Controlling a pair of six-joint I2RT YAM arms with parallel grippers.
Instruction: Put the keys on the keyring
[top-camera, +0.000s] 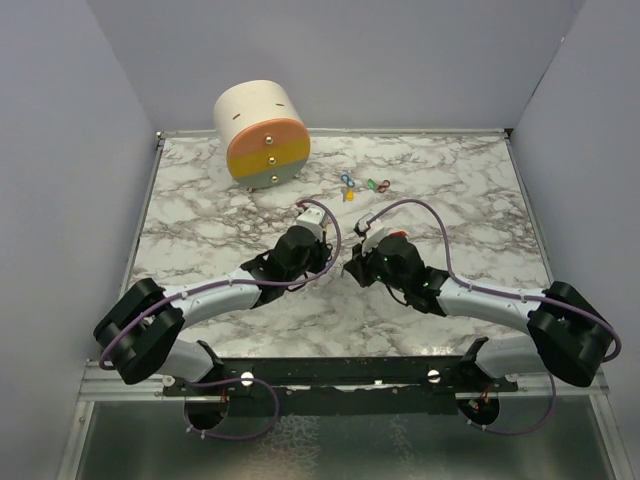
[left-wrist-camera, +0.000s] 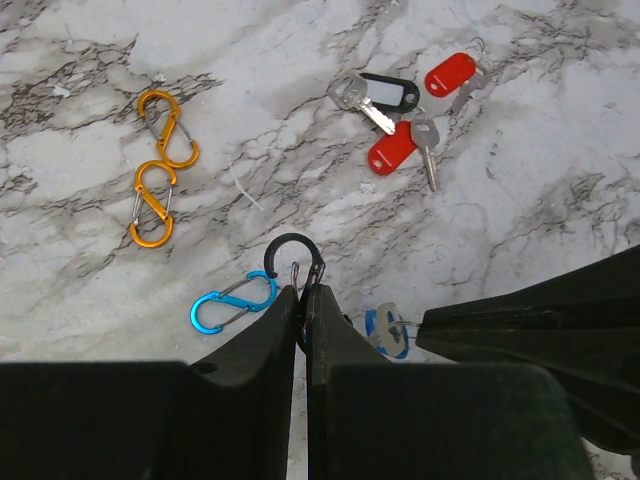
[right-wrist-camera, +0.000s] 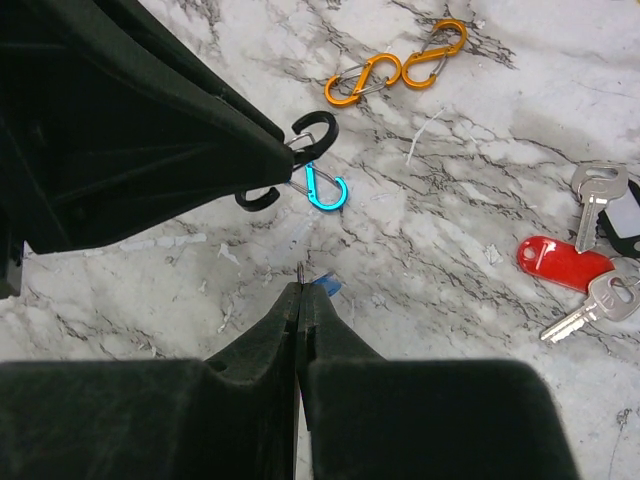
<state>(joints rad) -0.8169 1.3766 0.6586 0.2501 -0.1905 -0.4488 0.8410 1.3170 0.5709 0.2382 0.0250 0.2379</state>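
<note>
Left wrist view: left gripper (left-wrist-camera: 303, 296) clamped on black clip (left-wrist-camera: 294, 248), presenting it as ring. Right gripper (right-wrist-camera: 299, 291) pinched blue key (left-wrist-camera: 384, 331) beside it, apparently for threading. Red keys (left-wrist-camera: 396, 150) lay close together.

The table (left-wrist-camera: 80, 240) is a smooth marble-patterned top with a faint sheen; the left gripper (left-wrist-camera: 303, 295) and right gripper (right-wrist-camera: 299, 292) are matt black plastic. In the left wrist view the orange clips (left-wrist-camera: 163, 165) at ten o'clock and the blue clip (left-wrist-camera: 232, 302) at eight o'clock are glossy coloured metal, the black clip (left-wrist-camera: 292, 240) duller. At one o'clock the keys (left-wrist-camera: 425, 132) are bare silvery metal with glossy red plastic tags (left-wrist-camera: 392, 150).
</note>
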